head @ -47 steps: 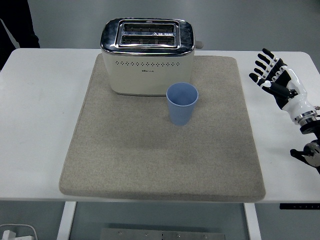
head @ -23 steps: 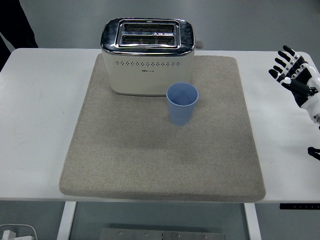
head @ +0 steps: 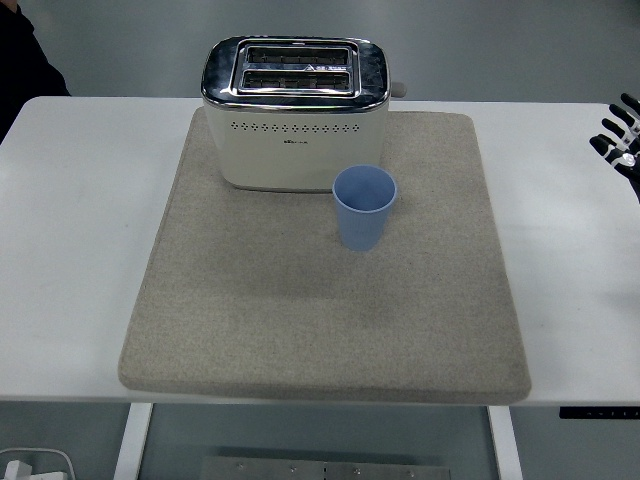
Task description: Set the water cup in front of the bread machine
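Cup (head: pixel 364 207) upright on mat (head: pixel 250 310), just before toaster (head: pixel 295 113), toward its right end.

Right hand (head: pixel 622 135) at right edge, fingers spread.

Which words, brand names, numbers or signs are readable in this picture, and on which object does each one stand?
Nothing can be read for certain.
Toaster, front face: a small dark brand mark below the row of holes, too small to read.
Toaster, top between the slots: a small red mark, too blurred to read.
Blue cup, grey mat, white table: no print visible.
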Motion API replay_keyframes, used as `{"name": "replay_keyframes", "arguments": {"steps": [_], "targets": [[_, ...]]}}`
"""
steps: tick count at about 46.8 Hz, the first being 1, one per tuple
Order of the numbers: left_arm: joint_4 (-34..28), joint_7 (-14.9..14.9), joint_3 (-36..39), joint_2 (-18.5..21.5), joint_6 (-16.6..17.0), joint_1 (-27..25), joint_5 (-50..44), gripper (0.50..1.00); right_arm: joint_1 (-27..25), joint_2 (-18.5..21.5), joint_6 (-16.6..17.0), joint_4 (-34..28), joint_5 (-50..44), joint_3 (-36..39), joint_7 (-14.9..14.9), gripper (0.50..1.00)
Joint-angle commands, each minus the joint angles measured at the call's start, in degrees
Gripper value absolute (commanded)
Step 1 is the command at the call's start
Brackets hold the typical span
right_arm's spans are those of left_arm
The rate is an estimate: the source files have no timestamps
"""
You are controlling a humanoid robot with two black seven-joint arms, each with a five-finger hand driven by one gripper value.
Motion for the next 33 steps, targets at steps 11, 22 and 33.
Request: {"name": "replay_keyframes", "arguments": {"steps": [11,22,33], "targets": [[0.0,0.0,0.0,0.0,0.0,0.0,0.0,1.0,0.12,-1.87,1.28,-2.88,0.0,0.09,0.0,0.924],[0.0,0.0,0.0,0.0,0.0,0.0,0.0,1.0,0.38,-2.22,1.8,-4.82,5.88,0.09,-3.25,0.924],[0.0,0.0,0.0,0.0,0.0,0.0,0.0,1.0,2.75,-2.48,1.72,-5.0,9.14,0.09,-7.73,0.924]]}}
